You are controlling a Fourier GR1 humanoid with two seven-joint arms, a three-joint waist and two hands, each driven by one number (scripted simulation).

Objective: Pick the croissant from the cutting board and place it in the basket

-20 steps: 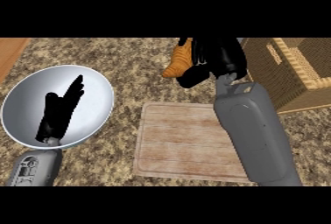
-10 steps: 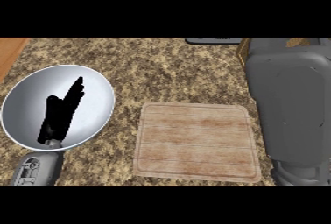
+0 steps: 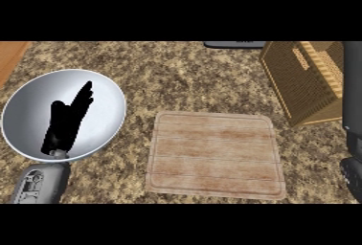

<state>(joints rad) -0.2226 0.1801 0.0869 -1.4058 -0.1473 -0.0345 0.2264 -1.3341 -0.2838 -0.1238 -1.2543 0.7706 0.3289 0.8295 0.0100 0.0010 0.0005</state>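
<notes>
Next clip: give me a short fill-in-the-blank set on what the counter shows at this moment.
1. The left hand shows with straight fingers over the silver ____.
2. The cutting board has ____ lying on it.
3. The basket stands at the view's upper ____.
4. The cutting board is made of ____.

Missing words: plate; nothing; right; wood

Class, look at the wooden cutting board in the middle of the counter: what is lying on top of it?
Nothing shows on the cutting board: its whole wooden top is bare, with no croissant on it. The inside of the basket beside it is partly hidden by its wall and the picture's edge, so its contents cannot be seen.
</notes>
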